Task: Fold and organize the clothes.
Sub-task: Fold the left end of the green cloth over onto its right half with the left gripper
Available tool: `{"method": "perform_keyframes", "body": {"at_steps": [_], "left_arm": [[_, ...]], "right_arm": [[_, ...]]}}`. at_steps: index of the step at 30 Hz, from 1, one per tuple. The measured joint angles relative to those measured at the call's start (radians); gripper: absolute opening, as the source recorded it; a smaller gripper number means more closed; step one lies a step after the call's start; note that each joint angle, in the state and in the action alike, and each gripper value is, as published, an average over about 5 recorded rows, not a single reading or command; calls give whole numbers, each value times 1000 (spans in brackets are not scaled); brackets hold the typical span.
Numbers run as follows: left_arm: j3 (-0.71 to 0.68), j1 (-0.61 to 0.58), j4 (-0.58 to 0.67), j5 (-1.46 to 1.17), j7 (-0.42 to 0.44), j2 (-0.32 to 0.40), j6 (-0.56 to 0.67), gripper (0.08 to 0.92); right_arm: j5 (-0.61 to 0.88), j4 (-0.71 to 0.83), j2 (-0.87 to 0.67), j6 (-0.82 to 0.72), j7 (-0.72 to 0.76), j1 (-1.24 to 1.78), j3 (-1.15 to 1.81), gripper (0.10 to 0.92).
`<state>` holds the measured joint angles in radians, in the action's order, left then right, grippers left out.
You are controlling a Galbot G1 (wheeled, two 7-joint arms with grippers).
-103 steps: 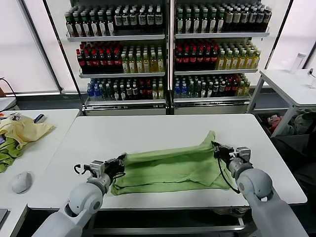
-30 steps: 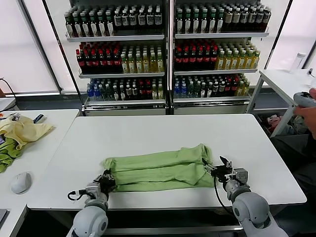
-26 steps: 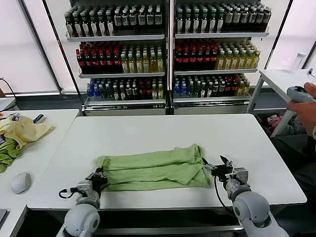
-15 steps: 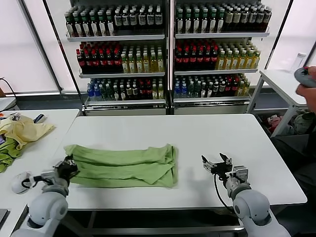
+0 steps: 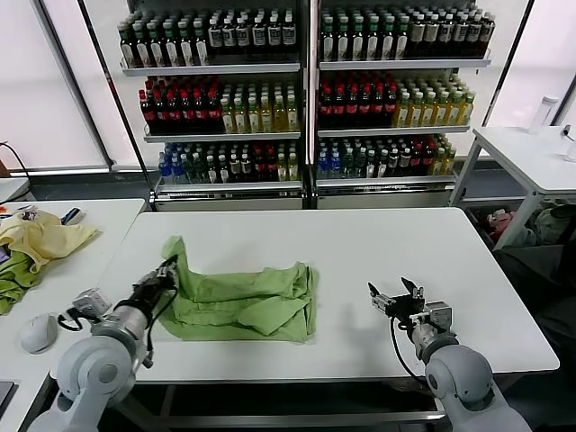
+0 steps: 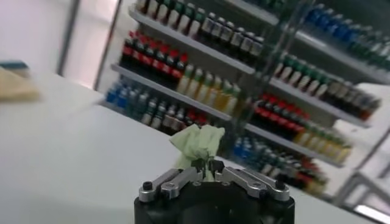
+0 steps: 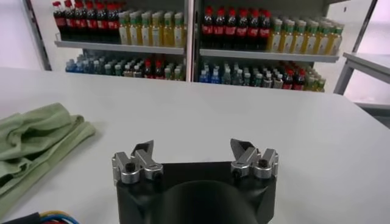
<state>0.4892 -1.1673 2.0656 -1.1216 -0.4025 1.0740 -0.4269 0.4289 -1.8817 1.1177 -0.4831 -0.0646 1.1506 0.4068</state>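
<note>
The light green shirt lies folded into a long band on the left half of the white table. My left gripper is shut on the shirt's left end and holds that corner lifted off the tabletop. The pinched cloth stands up between the closed fingers in the left wrist view. My right gripper rests open and empty near the table's front right, a short way right of the shirt's right end.
A side table on the left carries a pale yellow garment, a darker green cloth and a grey mouse. Shelves of bottles stand behind. Another white table is at the far right.
My left gripper has dragged the shirt leftward across the table, then raised its left end up and back toward the right. The right gripper let go and stayed put.
</note>
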Motion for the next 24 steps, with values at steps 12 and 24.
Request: {"method": "perform_keyframes", "body": {"at_steps": [12, 24], "left_arm": [[-178, 69, -34, -49, -39, 125, -1, 134], [-314, 150, -123, 12, -51, 200, -17, 134]], "right_arm": [[-17, 11, 20, 9, 8, -8, -7, 823], [-36, 17, 36, 21, 11, -7, -13, 823]]}}
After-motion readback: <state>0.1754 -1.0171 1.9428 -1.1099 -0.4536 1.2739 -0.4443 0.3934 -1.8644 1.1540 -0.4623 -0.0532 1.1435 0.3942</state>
